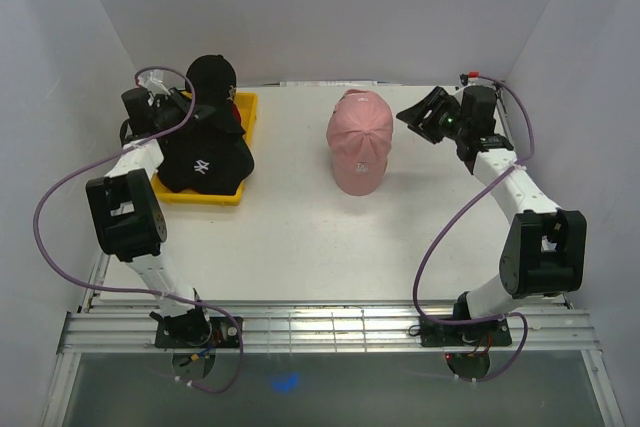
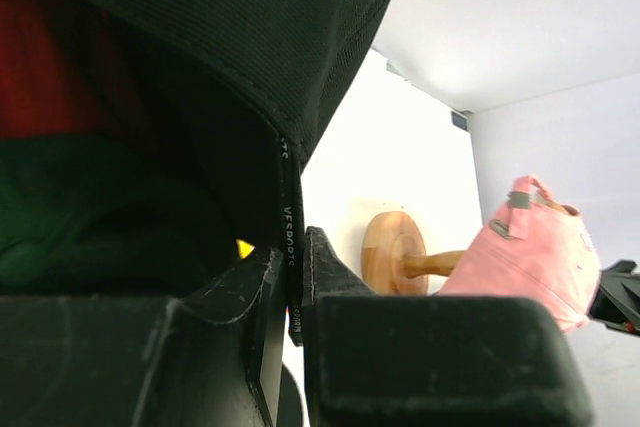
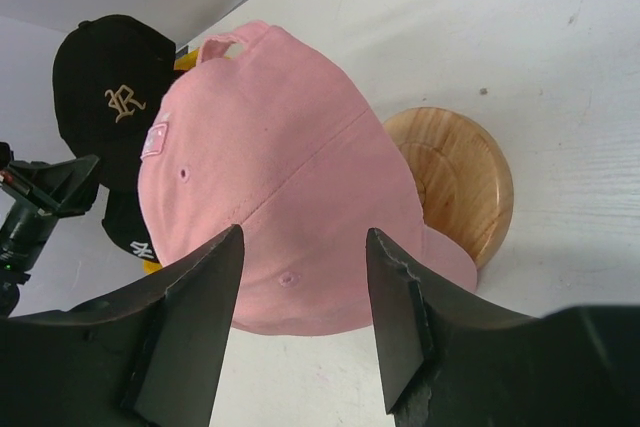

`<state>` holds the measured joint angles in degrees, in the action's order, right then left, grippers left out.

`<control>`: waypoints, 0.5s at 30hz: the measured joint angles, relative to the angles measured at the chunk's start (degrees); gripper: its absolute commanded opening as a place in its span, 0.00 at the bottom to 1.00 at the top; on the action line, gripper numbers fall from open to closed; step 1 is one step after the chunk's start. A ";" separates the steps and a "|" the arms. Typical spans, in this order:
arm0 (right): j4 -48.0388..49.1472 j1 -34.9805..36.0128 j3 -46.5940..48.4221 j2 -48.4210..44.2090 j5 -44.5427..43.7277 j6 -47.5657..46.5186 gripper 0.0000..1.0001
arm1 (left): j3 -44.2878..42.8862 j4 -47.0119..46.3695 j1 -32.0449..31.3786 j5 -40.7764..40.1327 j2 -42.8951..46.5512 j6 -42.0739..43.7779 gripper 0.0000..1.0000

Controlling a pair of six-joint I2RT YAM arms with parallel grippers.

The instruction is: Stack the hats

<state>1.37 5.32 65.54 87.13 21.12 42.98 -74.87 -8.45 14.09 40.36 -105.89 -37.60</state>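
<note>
Left gripper: fingers closed to a thin slit, pinching the lettered inner band of a black cap.
Held cap: filled the upper left wrist view, over the yellow tray; red fabric and dark green fabric showed under it.
Caps at the tray: white-logo black cap lay on the pile and gold-lettered black cap was the one held up by the left gripper, over the far end.
Pink cap: sat on the wooden stand at mid-table, well apart from the tray.
Right gripper: fingers about half open, holding nothing, near the pink cap and aimed at it.
Step in hand: likely taking the black cap off the tray pile to carry it to the stand.
Next move: probably a lift clear of the pile, a carry across, then a level lowering onto the pink cap.
Arm poses: left arm reached forward with its wrist over the tray's far left; right arm was bent inward, wrist tilted toward the stand.
</note>
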 measured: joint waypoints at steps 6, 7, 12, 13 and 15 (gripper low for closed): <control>-1.33 0.00 1.86 0.02 0.00 -1.14 0.58 | -0.85 -2.25 0.00 2.60 1.57 -1.16 0.00; -1.46 0.00 2.12 0.02 0.00 -1.33 0.58 | -1.07 -2.78 0.00 2.89 1.70 -1.40 0.00; -1.81 0.00 3.63 0.24 0.00 -2.12 0.58 | -1.42 -5.68 0.00 4.26 2.21 -2.97 0.00; -1.90 0.00 4.07 0.37 0.00 -2.36 0.58 | -1.42 -6.36 0.00 4.63 2.27 -3.54 0.00; -2.45 0.00 4.81 0.57 0.00 -2.84 0.58 | -1.42 -7.80 0.00 5.38 2.43 -4.72 0.00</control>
<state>-1.08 5.32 70.35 87.70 21.12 40.14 -76.29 -16.25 14.09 45.74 -103.46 -42.33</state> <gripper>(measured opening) 0.580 0.196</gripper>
